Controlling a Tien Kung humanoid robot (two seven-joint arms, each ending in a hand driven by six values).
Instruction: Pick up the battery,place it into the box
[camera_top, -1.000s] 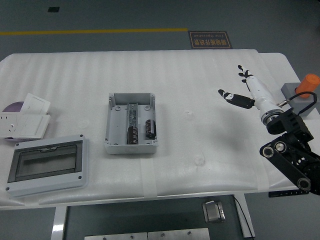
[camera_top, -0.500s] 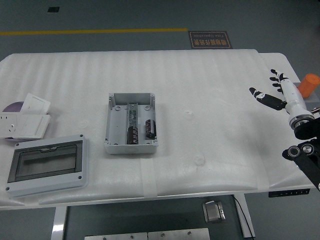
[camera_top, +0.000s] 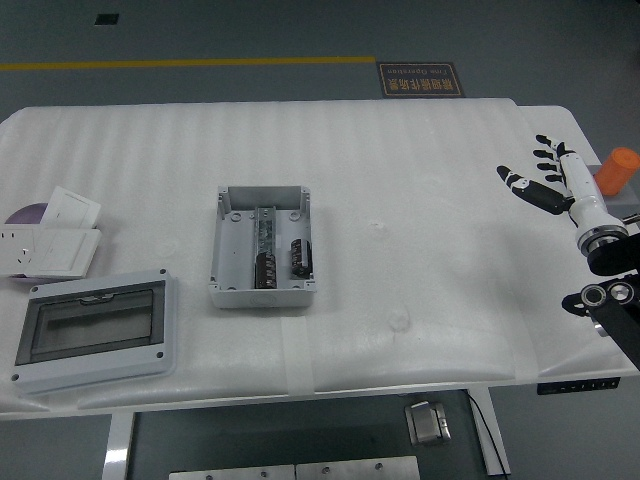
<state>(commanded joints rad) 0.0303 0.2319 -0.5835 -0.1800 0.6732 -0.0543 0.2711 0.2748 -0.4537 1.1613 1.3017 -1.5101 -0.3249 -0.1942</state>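
Right hand (camera_top: 548, 182): we see it at the table's right edge, fingers spread, holding nothing; left arm is out of view.
Change: over the last second our hand has pulled back from mid-right of the table toward the edge; since half a second ago it has barely shifted. We judge the placing done and the arm retreating.
Battery (camera_top: 298, 256): well to the hand's left, a dark cylinder lying inside the box (camera_top: 261, 245), in its right part.
Long axis: it seems to run near-to-far, along the box's longer side; which end faces where, we cannot tell.
Second dark cylinder (camera_top: 265, 270): just left of the battery, at the rail's near end.
Orange object (camera_top: 618, 169): just right of the hand.
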